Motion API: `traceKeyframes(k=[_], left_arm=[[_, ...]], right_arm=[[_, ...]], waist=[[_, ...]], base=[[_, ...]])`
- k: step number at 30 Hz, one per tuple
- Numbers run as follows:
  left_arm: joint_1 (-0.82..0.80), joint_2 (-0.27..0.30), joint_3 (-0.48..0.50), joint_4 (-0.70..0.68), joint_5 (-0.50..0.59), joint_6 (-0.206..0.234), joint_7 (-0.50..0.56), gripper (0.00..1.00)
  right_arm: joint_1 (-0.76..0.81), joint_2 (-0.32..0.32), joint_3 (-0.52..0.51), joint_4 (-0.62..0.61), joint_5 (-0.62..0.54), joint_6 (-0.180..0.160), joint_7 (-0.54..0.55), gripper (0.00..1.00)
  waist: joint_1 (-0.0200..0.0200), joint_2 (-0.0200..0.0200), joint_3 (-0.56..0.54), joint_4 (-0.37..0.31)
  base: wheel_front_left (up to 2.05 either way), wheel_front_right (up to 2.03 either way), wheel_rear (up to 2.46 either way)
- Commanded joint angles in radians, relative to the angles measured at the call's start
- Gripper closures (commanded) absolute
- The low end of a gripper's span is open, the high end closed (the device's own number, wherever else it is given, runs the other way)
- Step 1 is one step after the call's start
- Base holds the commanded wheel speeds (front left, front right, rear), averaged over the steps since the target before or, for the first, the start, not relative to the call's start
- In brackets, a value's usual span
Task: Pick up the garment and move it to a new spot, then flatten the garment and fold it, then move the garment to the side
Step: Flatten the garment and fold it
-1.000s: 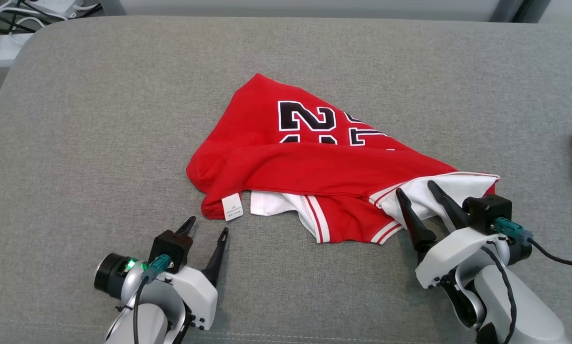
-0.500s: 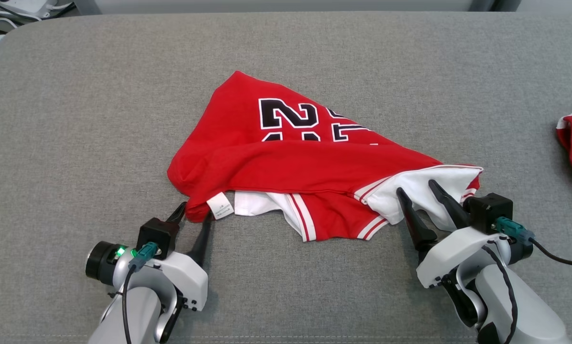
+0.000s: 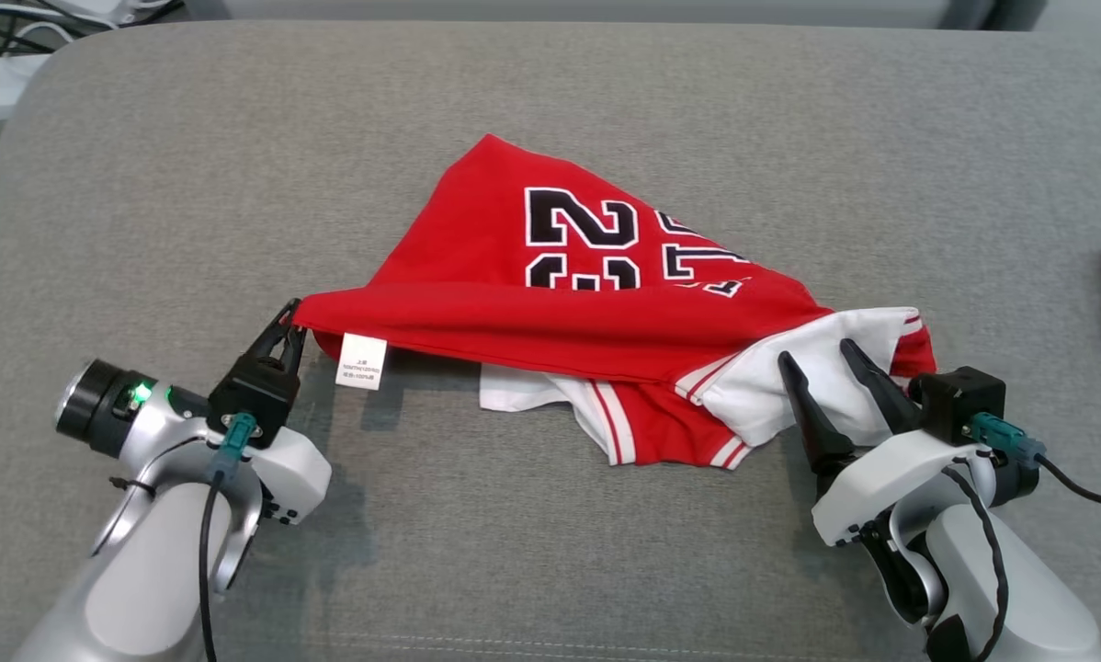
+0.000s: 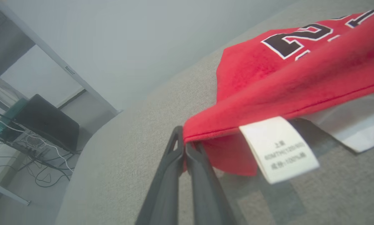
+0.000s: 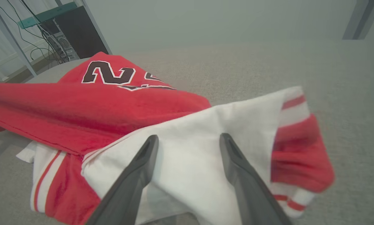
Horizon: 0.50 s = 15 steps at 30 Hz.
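Presently, the red jersey (image 3: pixel 550 294) lies crumpled centrally on the grey cushion (image 3: pixel 146 184). My left gripper (image 3: pixel 290 313) pinches its hem corner beside the care label (image 3: pixel 363 360). My right gripper (image 3: pixel 815 354), 2 fingers spread, sits over the white sleeve (image 3: pixel 762 391).

even bright light, soft shadows; both wrist views hazy and blurred.

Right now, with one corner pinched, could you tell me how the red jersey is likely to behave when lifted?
Probably floppy: the red jersey drapes in folds from the corner that the left fingers pinch. Likely light, since that single pinch holds the hem clear of the grey cushion. Its care label would probably dangle.
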Motion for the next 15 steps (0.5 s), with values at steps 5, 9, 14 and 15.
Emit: traceKeyframes(k=[5, 9, 14, 15], left_arm=[[-0.035, 0.089, -0.019, -0.049, 0.066, -0.002, 0.060, 0.65], [0.033, 0.074, -0.044, 0.010, 0.041, -0.025, 0.118, 0.00], [0.101, 0.035, -0.061, 0.073, 0.012, -0.025, 0.128, 0.00], [0.105, 0.031, -0.062, 0.082, 0.008, -0.024, 0.124, 0.00]], right_arm=[[0.006, 0.018, 0.019, -0.018, -0.003, 0.003, -0.014, 0.01], [-0.005, 0.031, 0.029, -0.017, -0.002, 0.003, -0.014, 0.00], [-0.004, 0.018, 0.020, -0.017, 0.003, 0.003, -0.014, 0.00], [-0.002, 0.015, 0.017, -0.017, 0.003, 0.003, -0.014, 0.00]], waist=[[0.0000, 0.0000, 0.001, 0.035], [0.0000, 0.0000, 0.008, 0.026], [0.0000, 0.0000, 0.004, 0.012], [0.0000, 0.0000, 0.002, 0.011]], base=[[0.00, 0.00, 0.00], [0.00, 0.00, 0.00], [0.00, 0.00, 0.00], [0.00, 0.00, 0.00]])
